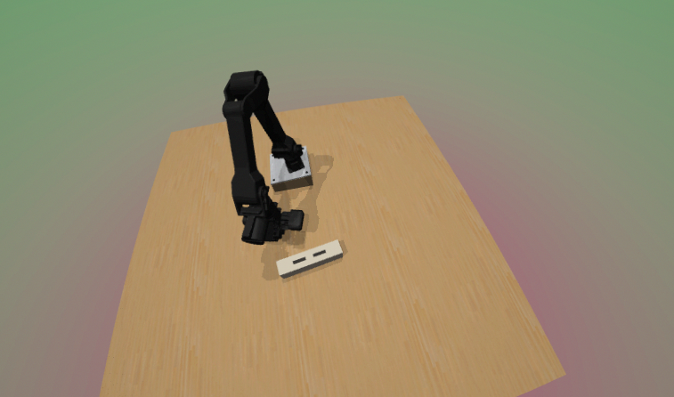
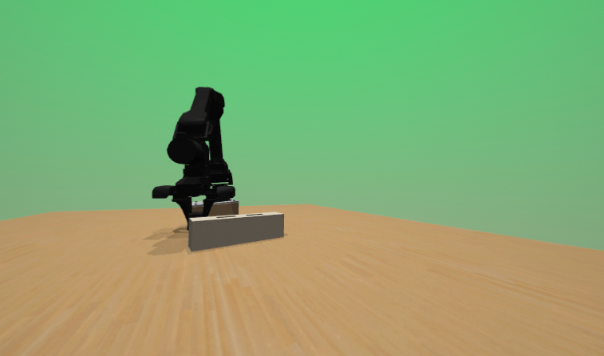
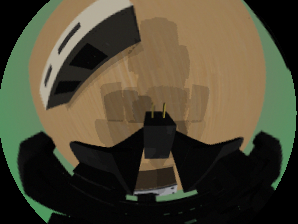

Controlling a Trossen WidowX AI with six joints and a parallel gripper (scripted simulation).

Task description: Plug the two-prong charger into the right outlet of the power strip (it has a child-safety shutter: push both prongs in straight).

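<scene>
The white power strip (image 1: 328, 249) (image 2: 235, 231) (image 3: 100, 16) lies flat on the wooden table (image 1: 403, 295), with two dark outlets in its top face. My gripper (image 1: 263, 235) (image 2: 199, 211) (image 3: 156, 130) is low over the table just behind the strip's left end. It is shut on the small dark two-prong charger (image 3: 160, 128). In the wrist view the charger's prongs point away from me, down towards the table. The arm hides the charger in the top and exterior views. The strip lies to the upper left in the wrist view, apart from the charger.
The arm's grey base block (image 1: 286, 174) (image 2: 227, 207) stands behind the strip towards the back of the table.
</scene>
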